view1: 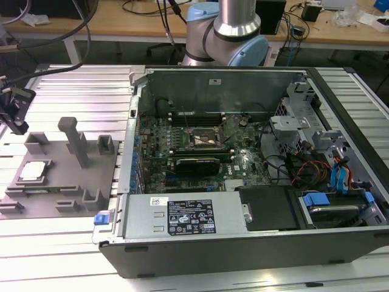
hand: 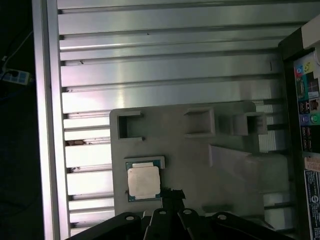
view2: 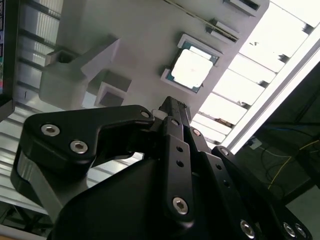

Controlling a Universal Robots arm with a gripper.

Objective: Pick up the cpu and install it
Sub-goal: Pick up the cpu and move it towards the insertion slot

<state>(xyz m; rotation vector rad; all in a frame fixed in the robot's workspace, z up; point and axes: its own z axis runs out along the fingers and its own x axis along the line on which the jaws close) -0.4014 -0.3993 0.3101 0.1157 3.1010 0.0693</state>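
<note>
Exterior view: small square silvery-topped cpu lies flat in a corner recess of the grey plastic fixture tray. Beside the tray, an open black computer case holds the square metal-framed socket. First wrist view: black gripper over the tray, fingers together, nothing clamped, tips near the cpu.

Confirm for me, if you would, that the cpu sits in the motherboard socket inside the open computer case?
Not quite: the cpu sits in the grey fixture tray beside the open computer case, not in the motherboard socket inside it. The exterior view shows this.
</note>
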